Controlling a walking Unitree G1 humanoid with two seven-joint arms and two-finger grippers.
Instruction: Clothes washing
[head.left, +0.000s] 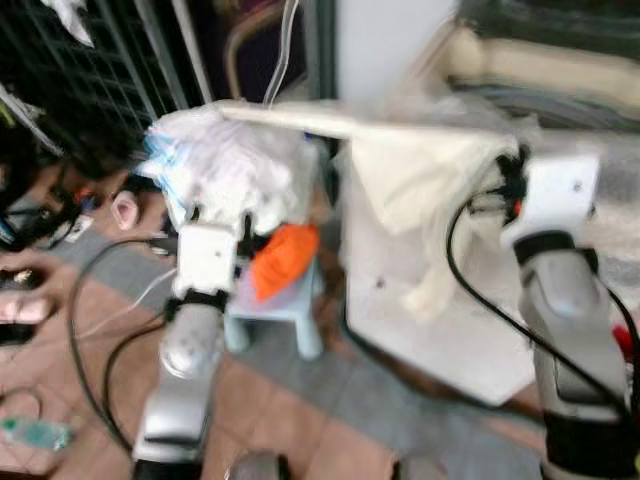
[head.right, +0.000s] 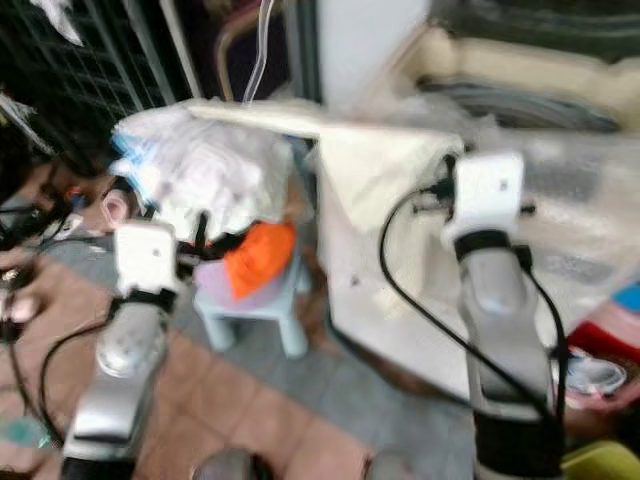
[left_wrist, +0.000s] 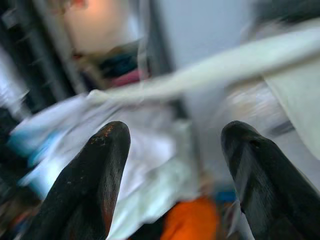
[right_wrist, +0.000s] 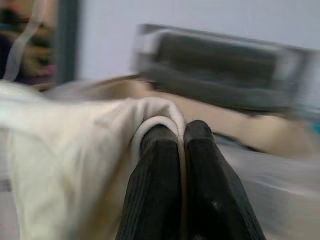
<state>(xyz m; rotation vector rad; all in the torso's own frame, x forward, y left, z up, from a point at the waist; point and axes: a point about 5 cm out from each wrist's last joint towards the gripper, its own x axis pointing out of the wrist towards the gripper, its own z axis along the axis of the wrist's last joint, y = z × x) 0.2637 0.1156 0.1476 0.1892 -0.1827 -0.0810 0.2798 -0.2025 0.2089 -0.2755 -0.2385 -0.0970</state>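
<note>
My right gripper (right_wrist: 182, 150) is pinched fully closed on a fold of the cream-coloured soft cotton garment (head.left: 420, 180), w/ the cloth's rolled hem wedged between my two fingers (right_wrist: 155, 180). The garment is stretched out sideways: one end in my grip up by the white top-loading washing machine (head.left: 450, 330), the rest running in a long taut band back to the heap of white and pale-blue crumpled laundry (head.left: 225, 165) piled on the small light-blue plastic stool (head.left: 285, 310). A loose flap hangs down the machine's front. My left gripper (left_wrist: 172, 165) is wide open, holding nothing, hovering just in front of that heap, near the bright orange cloth (head.left: 285, 258) tucked at its lower edge. Handling, as I judge it: light, limp, no stiffness at all, so it'll sag and trail wherever unsupported, and prob. drag other items off the pile if its far end is snagged. Hem grip is decent bc the rolled edge is thicker and less likely to slip than a single layer. A second hold w/ the left, midway along the taut band, would keep it from trailing. Views are blurry, so finer details I can't tell.
</note>
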